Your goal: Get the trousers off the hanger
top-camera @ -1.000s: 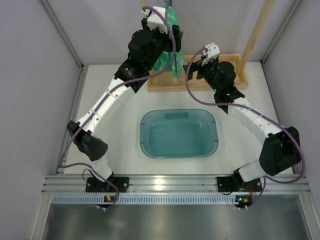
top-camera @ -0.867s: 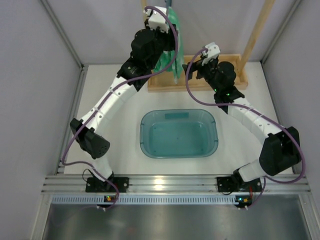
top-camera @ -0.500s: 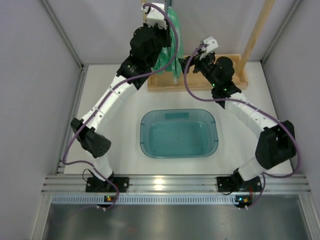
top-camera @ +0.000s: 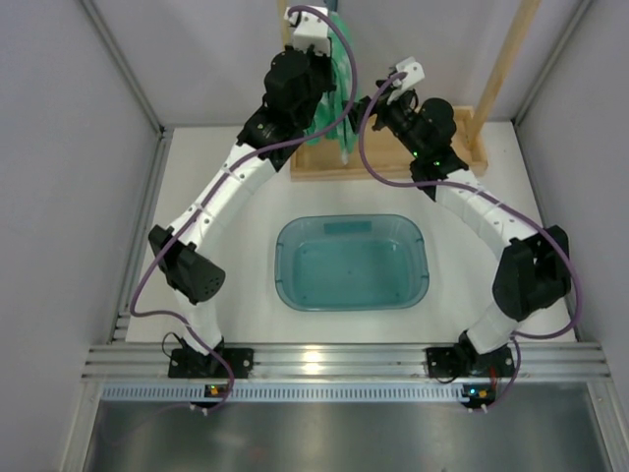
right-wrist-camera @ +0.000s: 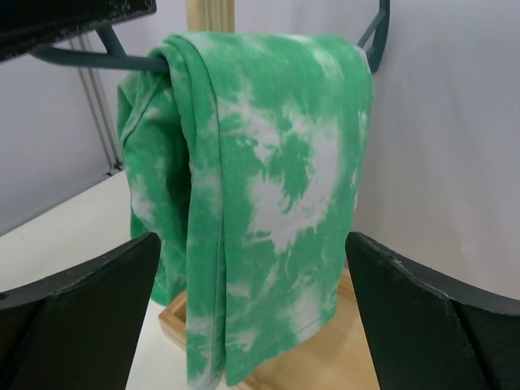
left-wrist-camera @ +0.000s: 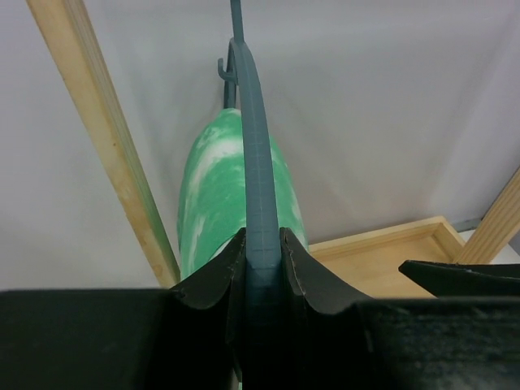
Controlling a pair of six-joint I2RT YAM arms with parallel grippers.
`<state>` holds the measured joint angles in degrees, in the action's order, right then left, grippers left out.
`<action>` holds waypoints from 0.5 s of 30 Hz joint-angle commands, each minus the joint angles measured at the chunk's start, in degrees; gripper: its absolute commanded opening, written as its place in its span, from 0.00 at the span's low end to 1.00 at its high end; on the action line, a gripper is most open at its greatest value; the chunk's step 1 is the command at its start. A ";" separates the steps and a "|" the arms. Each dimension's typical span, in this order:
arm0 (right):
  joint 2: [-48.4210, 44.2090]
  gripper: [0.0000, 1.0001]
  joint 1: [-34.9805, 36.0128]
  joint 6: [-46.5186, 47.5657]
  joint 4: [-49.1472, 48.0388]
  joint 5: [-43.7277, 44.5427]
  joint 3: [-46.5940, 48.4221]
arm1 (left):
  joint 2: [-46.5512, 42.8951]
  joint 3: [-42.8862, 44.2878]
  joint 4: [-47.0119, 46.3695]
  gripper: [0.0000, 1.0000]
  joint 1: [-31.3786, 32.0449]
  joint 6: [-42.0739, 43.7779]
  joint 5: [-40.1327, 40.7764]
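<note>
L gripper (left-wrist-camera: 262,240) is up high at the hanger (left-wrist-camera: 252,146). Its jaws are closed down onto the thin grey-blue arm, w/ both fingers (left-wrist-camera: 213,280) pressed vs the plastic. The hanger's hook points up. What it hangs from can't be made out.

The trousers (right-wrist-camera: 268,187), green w/ white blotches, are folded over the hanger's bottom bar. They hang down toward the base tray of the light wooden frame (top-camera: 506,59), which stands at the far edge of the worktop (top-camera: 236,295), approx mid-width.

R gripper (right-wrist-camera: 252,244) faces the trousers w/ jaws spread wide. One finger (right-wrist-camera: 73,317) sits each side of the fabric, clear of it, holding nothing.

A translucent teal tub (top-camera: 351,265) sits mid-worktop on the near side of the frame, betw the two arms.
</note>
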<state>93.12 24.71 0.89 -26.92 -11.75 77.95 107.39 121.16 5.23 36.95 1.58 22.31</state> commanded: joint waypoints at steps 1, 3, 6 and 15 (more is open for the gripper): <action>1.62 0.99 1.30 -0.53 -2.09 -1.26 4.92 | 0.36 3.46 -0.40 0.12 -0.56 -0.53 -0.60; 2.50 0.99 1.48 -0.53 -2.09 -1.26 5.63 | 0.71 4.25 -0.14 0.05 -0.65 -0.62 -0.60; 3.82 0.99 1.92 -0.53 -2.44 -0.47 7.12 | 0.89 4.26 0.04 0.01 -0.74 -0.62 -0.86; 10.15 0.99 3.77 1.49 -1.82 3.92 14.59 | 0.98 4.17 0.39 0.00 -0.74 -1.41 -1.13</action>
<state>102.21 27.03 1.52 -27.22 -9.47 88.71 107.44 122.89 7.49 36.40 0.60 21.93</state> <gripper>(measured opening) 0.993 0.236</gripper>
